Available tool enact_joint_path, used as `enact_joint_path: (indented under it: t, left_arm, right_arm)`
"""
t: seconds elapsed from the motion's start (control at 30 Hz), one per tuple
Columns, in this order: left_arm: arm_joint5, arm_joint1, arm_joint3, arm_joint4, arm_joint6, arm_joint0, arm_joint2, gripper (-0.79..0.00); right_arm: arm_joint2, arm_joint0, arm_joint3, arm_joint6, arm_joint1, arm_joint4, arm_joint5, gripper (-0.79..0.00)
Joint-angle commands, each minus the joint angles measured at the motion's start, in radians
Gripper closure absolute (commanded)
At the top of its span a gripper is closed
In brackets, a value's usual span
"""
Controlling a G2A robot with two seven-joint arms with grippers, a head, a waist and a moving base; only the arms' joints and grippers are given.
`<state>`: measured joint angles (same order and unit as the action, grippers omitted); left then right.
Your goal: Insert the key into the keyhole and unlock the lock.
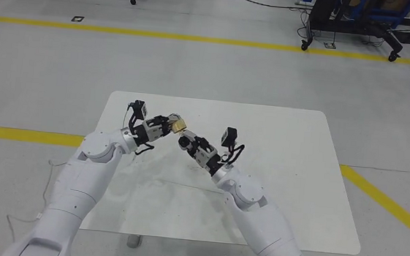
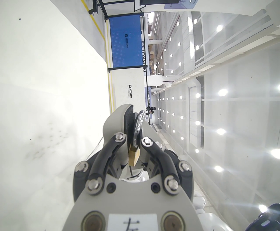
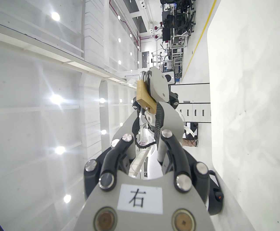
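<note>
Lock (image 3: 144, 96): I held its shackle (image 2: 139, 122) clamped in left gripper (image 1: 169, 123) so keyhole faced key (image 3: 149, 117), between parted fingers of right gripper (image 1: 187, 141).

left pincer (image 1: 173, 122) clamped, right pincer (image 1: 187, 141) part open, tips facing

Your right gripper (image 3: 149, 119) has its black-padded fingers parted around the silver head of the key (image 3: 149, 116). The head is pressed against the end face of the brass lock (image 3: 144, 97), and the blade is hidden, so its depth cannot be told. Just beyond, the left gripper (image 3: 151, 79) clasps the lock by its steel shackle (image 3: 143, 75). The white table (image 3: 245, 98) runs alongside, with a yellow floor line (image 3: 198, 43) past its edge.
</note>
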<state>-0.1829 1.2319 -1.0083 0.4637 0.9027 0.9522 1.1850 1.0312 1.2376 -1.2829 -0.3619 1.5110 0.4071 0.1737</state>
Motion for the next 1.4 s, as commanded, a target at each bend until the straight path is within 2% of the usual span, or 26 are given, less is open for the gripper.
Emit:
enact_joint_path:
  t: [0.0, 0.03, 0.07, 0.1, 0.23, 0.37, 0.57, 0.77, 1.03, 1.13, 1.2, 1.23, 1.27, 1.3, 1.33, 1.37]
  left_arm:
    - [-0.003, 0.000, -0.001, -0.005, -0.001, 0.001, -0.001, 0.000]
    - [-0.003, 0.000, -0.002, -0.005, -0.002, 0.001, -0.002, 0.000]
    - [-0.003, 0.000, -0.002, -0.006, -0.001, 0.001, -0.003, 0.000]
    - [-0.003, 0.000, -0.002, -0.008, -0.003, 0.001, -0.003, 0.000]
    - [-0.010, 0.000, -0.004, -0.015, -0.001, 0.001, -0.005, 0.000]
    - [-0.027, 0.000, -0.010, -0.022, 0.007, 0.004, -0.006, 0.000]
    - [-0.062, 0.000, -0.019, -0.007, 0.017, 0.010, -0.002, 0.000]
    - [-0.097, 0.000, -0.026, 0.004, 0.016, 0.015, 0.004, 0.000]
    - [-0.139, 0.000, -0.034, 0.009, 0.025, 0.021, 0.006, 0.000]
    - [-0.139, 0.000, -0.034, 0.009, 0.026, 0.021, 0.006, 0.000]
    - [-0.131, 0.000, -0.029, 0.009, 0.020, 0.020, 0.008, 0.000]
    - [-0.123, 0.000, -0.027, 0.007, 0.018, 0.019, 0.007, 0.000]
    - [-0.118, 0.000, -0.027, 0.005, 0.016, 0.018, 0.007, 0.000]
    - [-0.110, 0.000, -0.025, 0.004, 0.015, 0.018, 0.005, 0.000]
    - [-0.102, 0.000, -0.023, 0.001, 0.013, 0.017, 0.004, 0.000]
    - [-0.097, 0.000, -0.023, -0.002, 0.012, 0.016, 0.002, 0.000]
  right_arm:
    - [-0.002, 0.001, -0.002, 0.012, 0.000, -0.018, -0.001, -0.114]
    - [-0.005, 0.002, -0.004, 0.018, 0.000, -0.025, -0.001, -0.099]
    - [-0.007, 0.003, -0.005, 0.022, 0.000, -0.029, -0.001, -0.025]
    - [-0.008, 0.003, -0.006, 0.025, 0.001, -0.030, 0.000, 0.000]
    - [-0.010, 0.006, -0.005, 0.023, 0.003, -0.005, -0.008, 0.000]
    - [0.002, 0.004, 0.004, -0.009, 0.006, 0.096, -0.046, 0.000]
    - [0.045, -0.001, 0.028, -0.145, 0.011, 0.359, -0.150, 0.000]
    - [0.072, -0.024, 0.085, -0.268, 0.011, 0.530, -0.261, 0.000]
    - [0.084, -0.052, 0.125, -0.321, 0.011, 0.617, -0.358, 0.000]
    - [0.081, -0.055, 0.118, -0.319, 0.008, 0.578, -0.328, 0.000]
    - [0.078, -0.055, 0.103, -0.316, 0.003, 0.498, -0.271, 0.000]
    - [0.075, -0.052, 0.093, -0.308, 0.000, 0.446, -0.234, -0.040]
    - [0.073, -0.046, 0.085, -0.289, -0.003, 0.398, -0.201, -0.219]
    - [0.074, -0.039, 0.071, -0.254, -0.006, 0.347, -0.160, -0.342]
    - [0.068, -0.027, 0.056, -0.237, -0.007, 0.313, -0.135, -0.382]
    - [0.065, -0.017, 0.043, -0.232, -0.008, 0.304, -0.130, -0.529]
